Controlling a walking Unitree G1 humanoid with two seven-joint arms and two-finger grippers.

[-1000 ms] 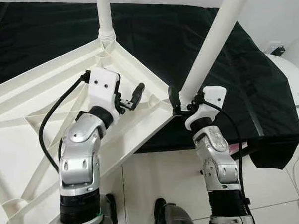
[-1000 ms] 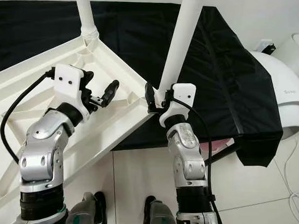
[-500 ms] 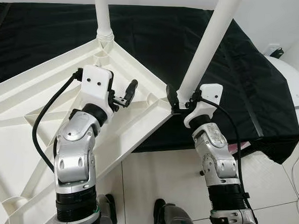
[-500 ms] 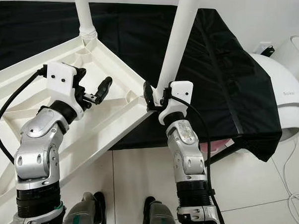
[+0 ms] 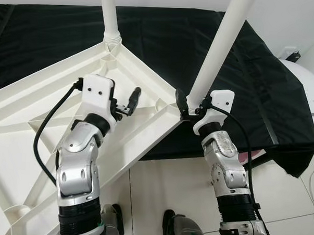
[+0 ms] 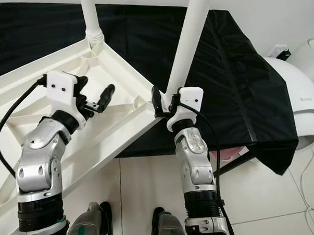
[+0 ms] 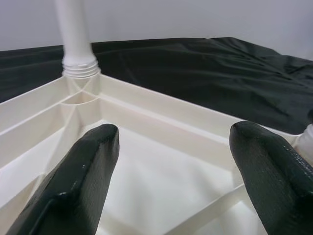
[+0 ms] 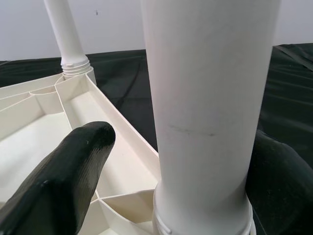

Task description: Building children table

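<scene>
Right wrist view: table leg (image 8: 208, 107) upright, fingers (image 8: 73, 166) astride.

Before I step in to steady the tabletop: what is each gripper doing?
Left gripper: open, empty, above the tabletop.
Right gripper: around the near leg at its base; grip cannot be told.

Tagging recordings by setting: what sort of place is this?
Probably a room in a home or a test room: white tiled floor, black cloth spread behind, an upturned white plastic table being assembled.
</scene>
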